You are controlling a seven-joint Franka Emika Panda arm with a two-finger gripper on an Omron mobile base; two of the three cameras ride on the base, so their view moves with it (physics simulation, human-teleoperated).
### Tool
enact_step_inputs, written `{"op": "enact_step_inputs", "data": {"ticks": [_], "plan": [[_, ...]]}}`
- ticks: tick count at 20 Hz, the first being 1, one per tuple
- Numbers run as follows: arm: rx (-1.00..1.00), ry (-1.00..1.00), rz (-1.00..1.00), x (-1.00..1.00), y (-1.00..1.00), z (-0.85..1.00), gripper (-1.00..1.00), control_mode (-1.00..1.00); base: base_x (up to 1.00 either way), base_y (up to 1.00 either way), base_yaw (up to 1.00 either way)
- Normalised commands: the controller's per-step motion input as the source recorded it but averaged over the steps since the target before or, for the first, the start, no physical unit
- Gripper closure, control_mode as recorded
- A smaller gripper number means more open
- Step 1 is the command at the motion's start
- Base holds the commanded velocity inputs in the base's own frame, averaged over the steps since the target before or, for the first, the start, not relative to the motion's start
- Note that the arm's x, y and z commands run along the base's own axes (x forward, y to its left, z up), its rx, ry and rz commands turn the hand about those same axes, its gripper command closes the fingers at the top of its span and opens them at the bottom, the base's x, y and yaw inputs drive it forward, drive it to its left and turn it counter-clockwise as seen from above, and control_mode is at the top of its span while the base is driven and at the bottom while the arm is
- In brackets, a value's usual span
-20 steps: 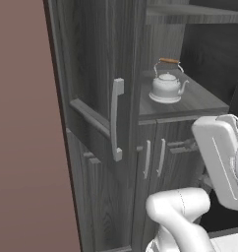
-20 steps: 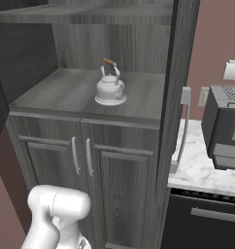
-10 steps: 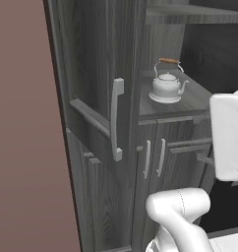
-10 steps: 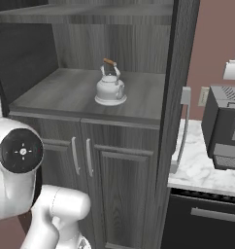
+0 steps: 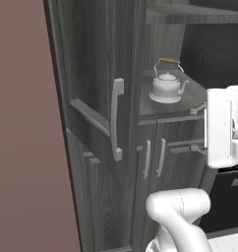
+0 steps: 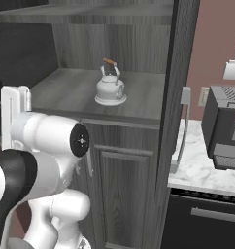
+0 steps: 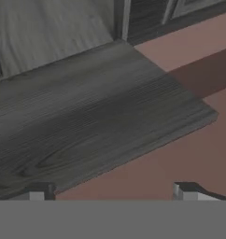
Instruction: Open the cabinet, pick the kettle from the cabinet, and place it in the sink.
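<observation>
The cabinet (image 5: 99, 74) stands with its tall doors swung open; the left door's long silver bar handle (image 5: 116, 120) faces me, and the right door (image 6: 180, 73) shows edge-on. The kettle (image 5: 167, 86) (image 6: 110, 88) sits upright on the open shelf, arched handle up, untouched. My white arm (image 5: 224, 126) (image 6: 44, 148) rises in front of the lower doors, below and well short of the kettle. In the hand view my gripper (image 7: 112, 191) is open with nothing between its fingertips (image 7: 38, 192), looking at a dark wood-grain panel (image 7: 87, 116) of the cabinet. The sink is out of view.
Shorter dark grey doors with small handles (image 5: 154, 157) close the space under the shelf. To the right a dark coffee machine (image 6: 226, 126) stands on the white marble counter (image 6: 199, 168), above a black appliance front (image 6: 207, 216). A brown wall (image 5: 27, 147) borders the cabinet on the left.
The arm has swung up and across in front of the lower doors, growing larger in the right base view. The kettle and the open doors have not moved.
</observation>
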Motion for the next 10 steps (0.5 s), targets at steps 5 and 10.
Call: {"op": "enact_step_inputs", "data": {"ticks": [5,10], "plan": [[0.09,-0.05,0.22,0.18,0.24,-0.22,-1.0,-1.0,0.0,0.0,0.0],[0.03,-0.01,0.08,0.24,0.32,-0.09,-1.0,-1.0,0.0,0.0,0.0]]}}
